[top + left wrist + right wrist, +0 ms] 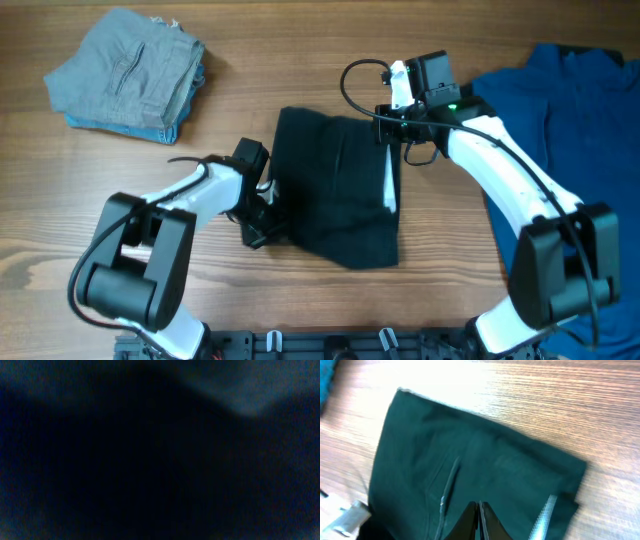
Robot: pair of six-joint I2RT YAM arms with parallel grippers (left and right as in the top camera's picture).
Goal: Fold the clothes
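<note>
The black shorts (pixel 335 190) lie folded into a rough rectangle at the table's middle, with a pale waistband strip (pixel 388 185) along their right side. My left gripper (pixel 262 222) is at the shorts' lower left edge. The left wrist view is all dark, so its jaws cannot be seen. My right gripper (pixel 385 138) is at the shorts' upper right corner. In the right wrist view its fingers (pixel 479 506) are closed together over the dark fabric (pixel 485 460), with the pale strip (pixel 543 515) just to the right.
A folded grey-and-light-blue denim garment (pixel 125 75) lies at the back left. A bright blue shirt (pixel 570 130) covers the right side of the table, under the right arm. The denim garment's edge shows in the right wrist view (pixel 325 380).
</note>
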